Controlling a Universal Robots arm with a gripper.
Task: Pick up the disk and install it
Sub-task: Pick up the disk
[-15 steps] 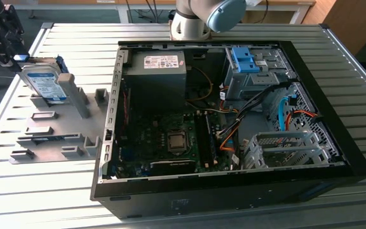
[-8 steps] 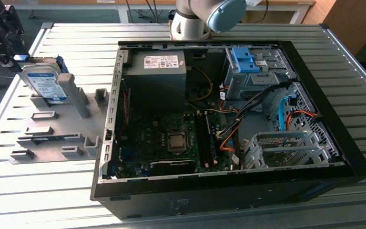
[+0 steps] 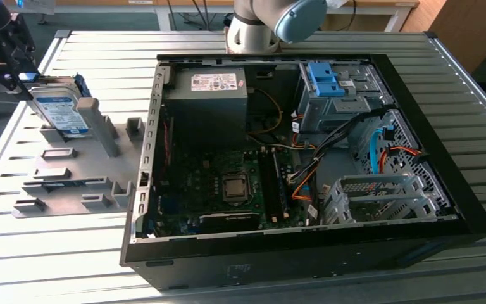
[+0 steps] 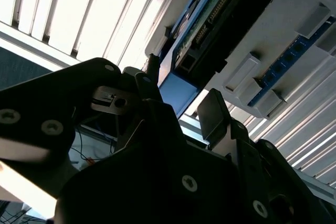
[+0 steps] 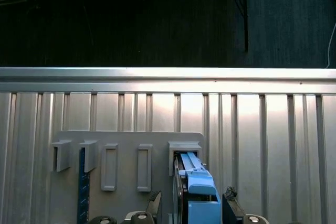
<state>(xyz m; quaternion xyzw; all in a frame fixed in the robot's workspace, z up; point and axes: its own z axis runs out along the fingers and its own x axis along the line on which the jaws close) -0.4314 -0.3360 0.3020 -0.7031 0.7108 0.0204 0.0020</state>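
Table: a wide table of pale grey metal slats (image 3: pixel 57 266); it carries everything here.
Case: a big black computer tower (image 3: pixel 311 263) lies on its side with the cover off. The board and the cables are open to see.
Plate: a flat grey holder plate with raised slots (image 3: pixel 91 166) lies just beside the case, toward the exterior view's left.
Disk: the flat silver-grey metal hard drive with a white-and-blue label and blue plastic rails (image 3: pixel 60 113) stands upright on its edge in a slot of the plate. It is outside the case and not yet lifted.
Hand: the dark two-finger hand (image 5: pixel 191 205) is down over the disk. Its fingers are apart, one on each side of the blue-railed upper edge, and not yet clamped as far as I can see.
Handling: I judge the disk stiff, rather heavy for its size, smooth on its faces and sensitive to shock. One face shows a bare circuit board, so the hold is best taken squarely across the thickness near the railed edge, firm but without a knock.
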